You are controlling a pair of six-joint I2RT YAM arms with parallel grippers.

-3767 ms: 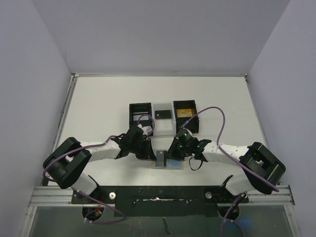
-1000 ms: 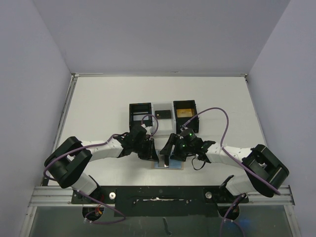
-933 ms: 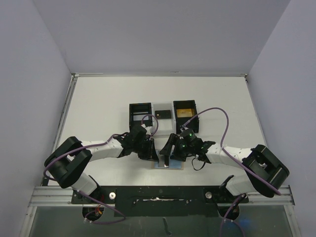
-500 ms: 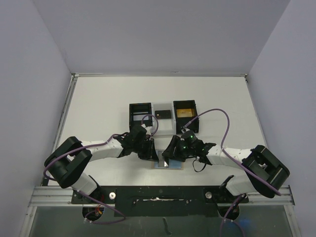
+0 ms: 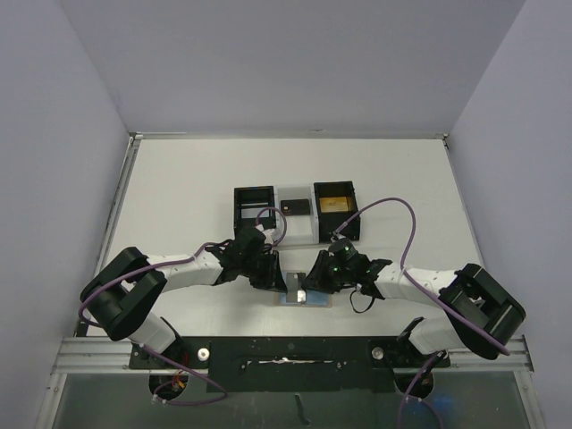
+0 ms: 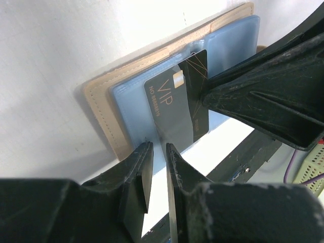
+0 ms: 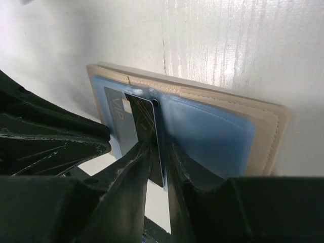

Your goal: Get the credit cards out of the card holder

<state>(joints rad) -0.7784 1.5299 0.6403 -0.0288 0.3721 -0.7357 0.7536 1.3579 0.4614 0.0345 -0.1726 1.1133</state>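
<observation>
Our right pincer [image 7: 158, 152] is still part open at the edge of the dark VIP card [image 7: 136, 114] standing in the open card holder [image 7: 266, 134] just beneath it. Our left pincer [image 6: 157, 154] is nearly closed opposite; we cannot tell its grip.

One card holder [image 6: 126, 98], one VIP card [image 6: 169, 109], one three-compartment tray [image 5: 239, 213] with three cards [image 5: 295, 206] [image 5: 333, 203], two tools [image 6: 156, 152] [image 7: 158, 152].

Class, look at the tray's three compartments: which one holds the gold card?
The right compartment, with the gold card inside; the white middle compartment holds a dark card.
</observation>
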